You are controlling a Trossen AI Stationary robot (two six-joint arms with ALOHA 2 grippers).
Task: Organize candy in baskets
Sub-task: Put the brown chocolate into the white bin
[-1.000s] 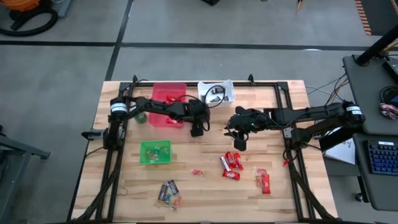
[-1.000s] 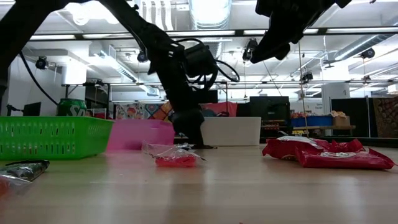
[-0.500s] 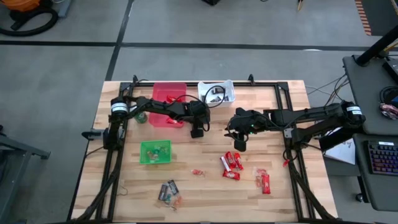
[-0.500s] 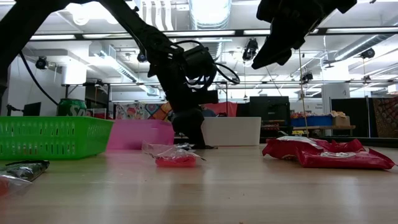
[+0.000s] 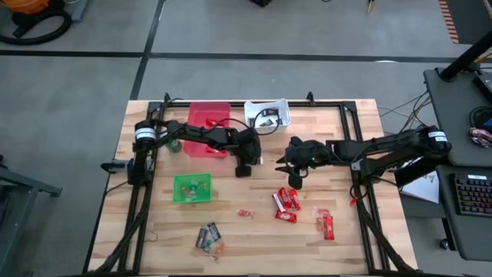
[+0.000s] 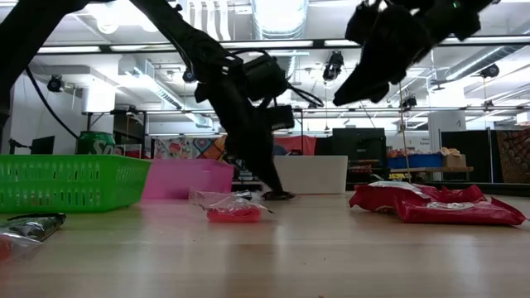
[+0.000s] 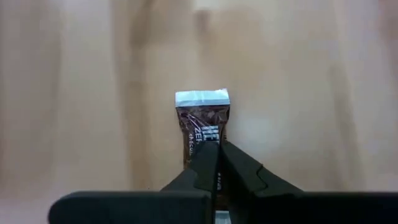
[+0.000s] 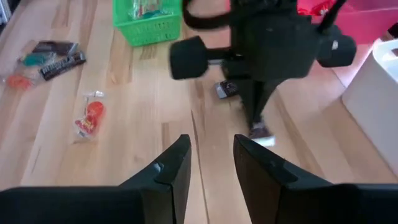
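1. Left gripper (image 5: pixel 244 171) down at the table (image 5: pixel 346 231), just beside the red basket (image 5: pixel 207 115) and below the white basket (image 5: pixel 280 111) in the high view — fingers (image 7: pixel 205 168) pinched together on a dark mini bar (image 7: pixel 202 124) with a silver crimped end, lying flat on the wood.
2. Right gripper (image 5: pixel 294 180) raised above the table's middle, well clear of the wood in the low view; fingers (image 8: pixel 177 162) parted about a quarter, nothing between them.
3. Green basket (image 5: pixel 191 188) nearer the front on the left, a few mixed pieces inside. Red-wrapped bars (image 5: pixel 286 203) in a cluster right of centre, two more (image 5: pixel 327 225) further right. Small red sweet (image 5: pixel 244 213) alone in the middle; dark mini bars (image 5: pixel 207 235) near the front edge.
4. Held bar mostly hidden from above — covered by the left gripper itself, all but its pale end. Contents of the white basket hard to make out: some small dark pieces.
5. Both wrist views give the grip on the wrapper. Right wrist view gives the left arm from the front, with another dark piece (image 8: pixel 225 89) on the wood just behind it. Low and high views show a green soda can (image 6: pixel 96 142) behind the green basket.
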